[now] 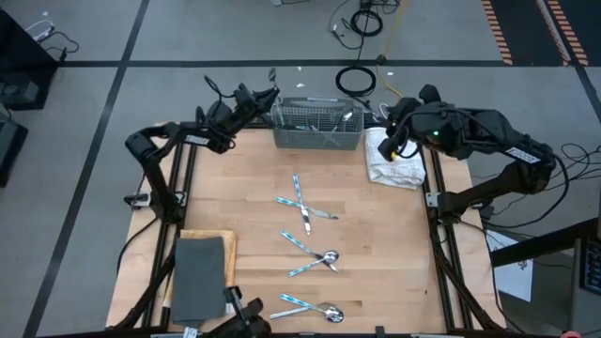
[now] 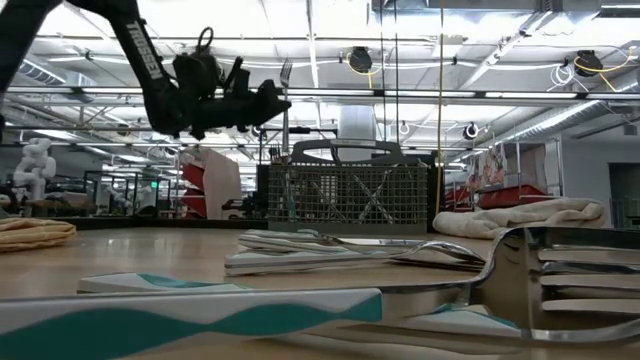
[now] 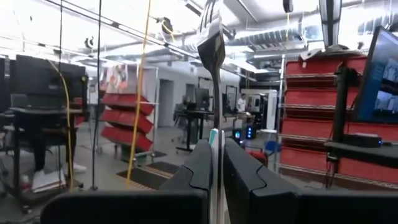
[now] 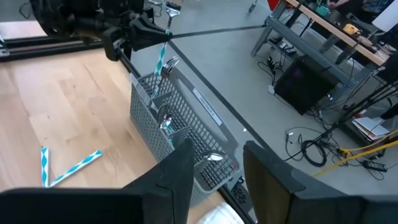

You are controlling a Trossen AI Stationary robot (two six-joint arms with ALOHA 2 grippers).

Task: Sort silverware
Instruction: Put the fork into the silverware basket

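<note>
Silverware fork (image 2: 286,80) stands upright, pinched in the left claw (image 1: 260,98) above the caddy's (image 1: 317,137) left end.

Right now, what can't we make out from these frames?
- Caddy contents: mesh wall hides them in the low view; too small in the high view to count.
- Fork in the left pincer: its tines are cut off by the top edge in the left wrist view.
- Right pincer: empty, open.
</note>
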